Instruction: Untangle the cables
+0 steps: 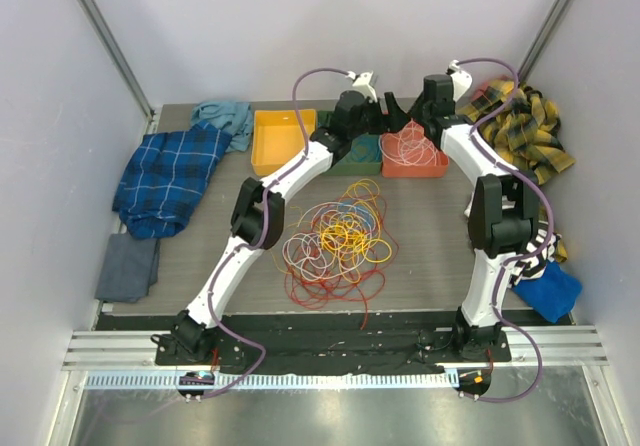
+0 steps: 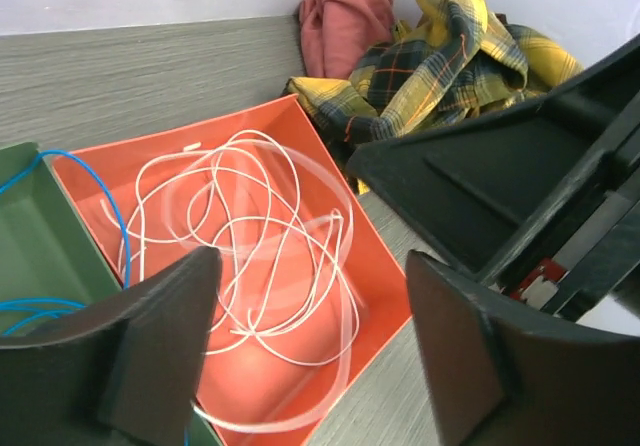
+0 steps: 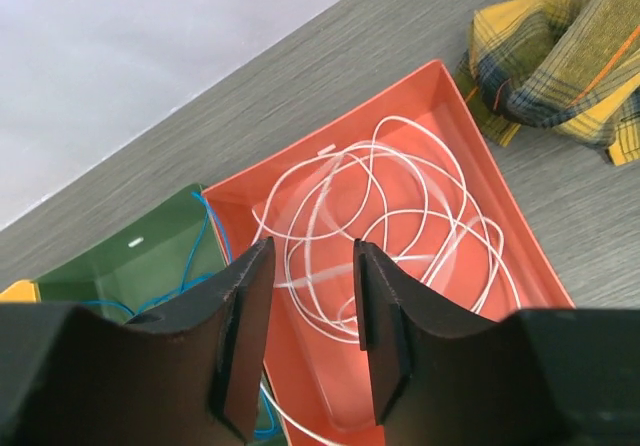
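The cables lie as a tangle of red, orange, yellow, white and blue loops in the middle of the table. Both arms reach over the bins at the back. My left gripper is open above the near corner of the orange bin, with nothing between its fingers. My right gripper is open over the same orange bin. White cables lie coiled inside it, and one white loop shows blurred, free of both grippers. A blue cable lies in the green bin.
A yellow bin stands left of the green one. A yellow plaid cloth and a red cloth lie at the back right. Blue plaid cloth and grey cloth lie at the left, a blue cloth at the right.
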